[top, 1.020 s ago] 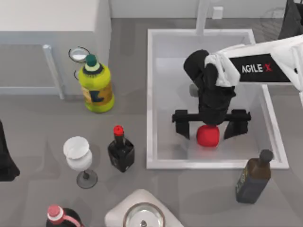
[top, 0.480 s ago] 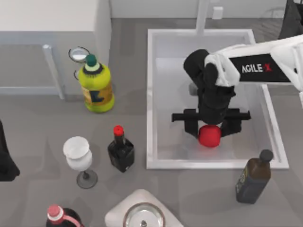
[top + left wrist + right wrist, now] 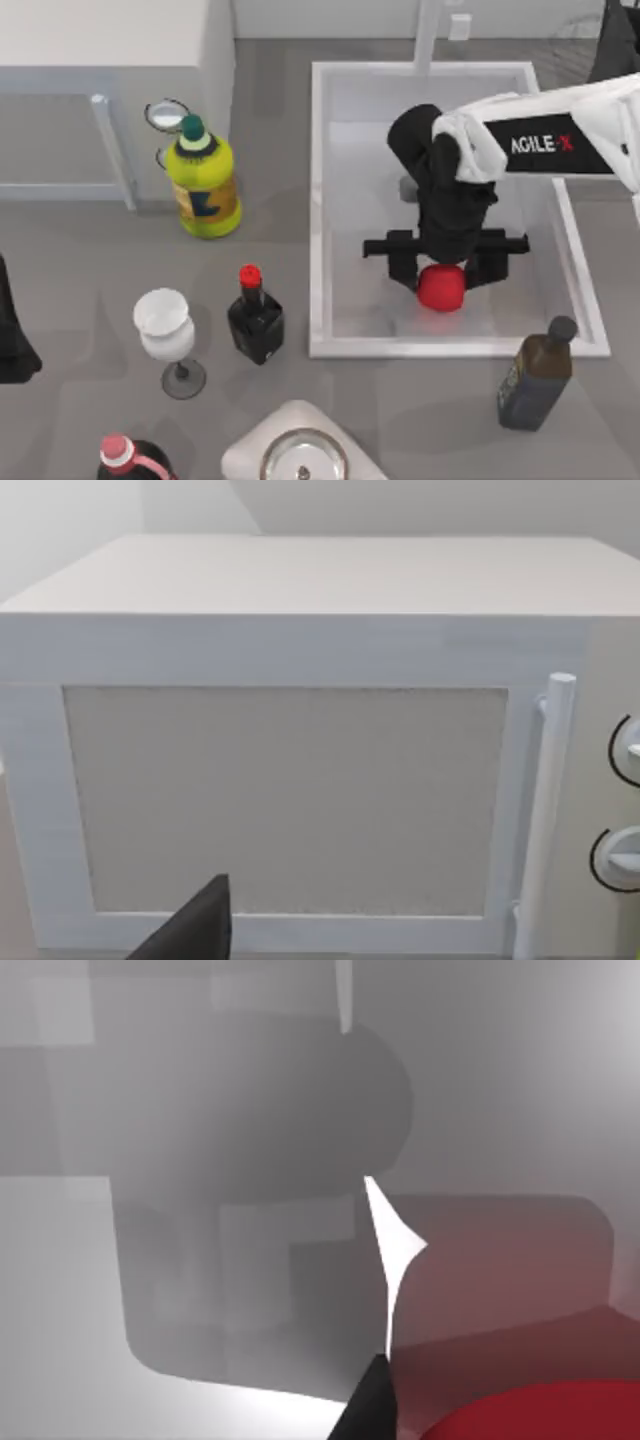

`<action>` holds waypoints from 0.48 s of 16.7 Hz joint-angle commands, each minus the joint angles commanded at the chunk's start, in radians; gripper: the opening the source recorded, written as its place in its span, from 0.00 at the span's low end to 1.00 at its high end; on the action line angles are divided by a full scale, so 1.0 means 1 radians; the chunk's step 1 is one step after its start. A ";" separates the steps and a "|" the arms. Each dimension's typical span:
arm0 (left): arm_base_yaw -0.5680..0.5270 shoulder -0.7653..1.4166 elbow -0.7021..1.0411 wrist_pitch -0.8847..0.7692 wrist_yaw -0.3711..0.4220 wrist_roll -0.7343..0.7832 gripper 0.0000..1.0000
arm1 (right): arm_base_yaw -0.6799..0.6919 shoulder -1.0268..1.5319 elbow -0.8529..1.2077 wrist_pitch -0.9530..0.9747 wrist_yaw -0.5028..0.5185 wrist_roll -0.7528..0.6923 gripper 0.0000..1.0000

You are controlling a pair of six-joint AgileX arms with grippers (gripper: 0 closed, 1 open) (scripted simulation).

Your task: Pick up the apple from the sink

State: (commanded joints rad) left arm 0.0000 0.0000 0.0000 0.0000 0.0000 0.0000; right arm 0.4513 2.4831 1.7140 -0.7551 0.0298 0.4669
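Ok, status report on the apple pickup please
Right gripper down in the sink, jaws closed on the apple. Left arm parked at the table's left edge. Nothing in the way.

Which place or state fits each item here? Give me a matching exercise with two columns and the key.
Items:
1. apple
2. right gripper
3. wine glass
4. brown bottle

Places or states:
A. on the table outside the sink's right front corner
B. shut on the apple
C. inside the sink
D. left of the black red-capped bottle

Pairs: 1-C, 2-B, 3-D, 4-A
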 joint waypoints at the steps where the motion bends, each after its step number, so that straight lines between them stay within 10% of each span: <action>1: 0.000 0.000 0.000 0.000 0.000 0.000 1.00 | 0.000 0.001 0.011 -0.011 0.000 0.000 0.00; 8: 0.000 0.000 0.000 0.000 0.000 0.000 1.00 | 0.003 0.002 0.373 -0.385 0.000 0.003 0.00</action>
State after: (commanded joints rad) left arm 0.0000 0.0000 0.0000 0.0000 0.0000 0.0000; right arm 0.4540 2.4854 2.0874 -1.1397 0.0297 0.4696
